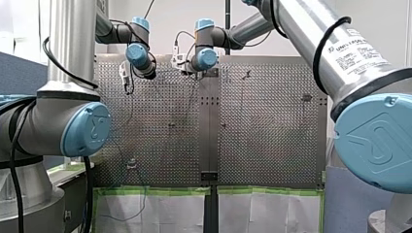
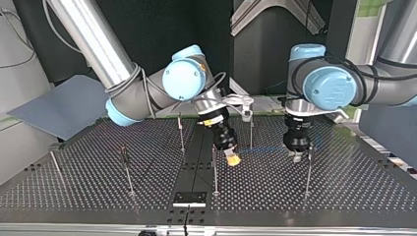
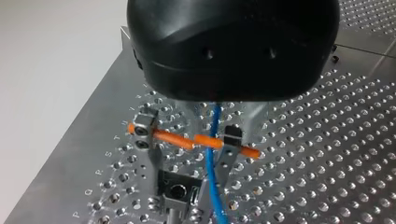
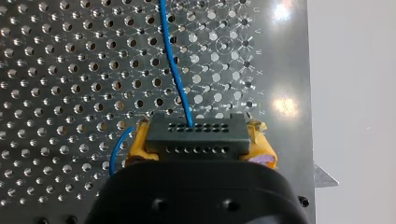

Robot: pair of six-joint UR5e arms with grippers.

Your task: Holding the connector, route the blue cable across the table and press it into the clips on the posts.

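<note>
Routing looks barely begun. Right hand [image 4: 200,142] is clamped with its yellow pads on the black connector [image 4: 194,133], and the blue cable [image 4: 175,65] runs out of it ahead over the perforated table [image 4: 56,70]. Left hand [image 3: 186,139] has its metal fingers apart; the cable hangs loose between them, nearer one finger, crossing an orange rod [image 3: 175,139] of the clip below. Under that hand stands a clip [image 3: 177,190], and the cable passes over it, not seated as far as I can tell. Across the table, the top view shows the other posts [image 2: 214,169] standing well apart with no cable visible in them. By my reading the connector grip is done, while the first clip and all the remaining ones are still to be pressed
</note>
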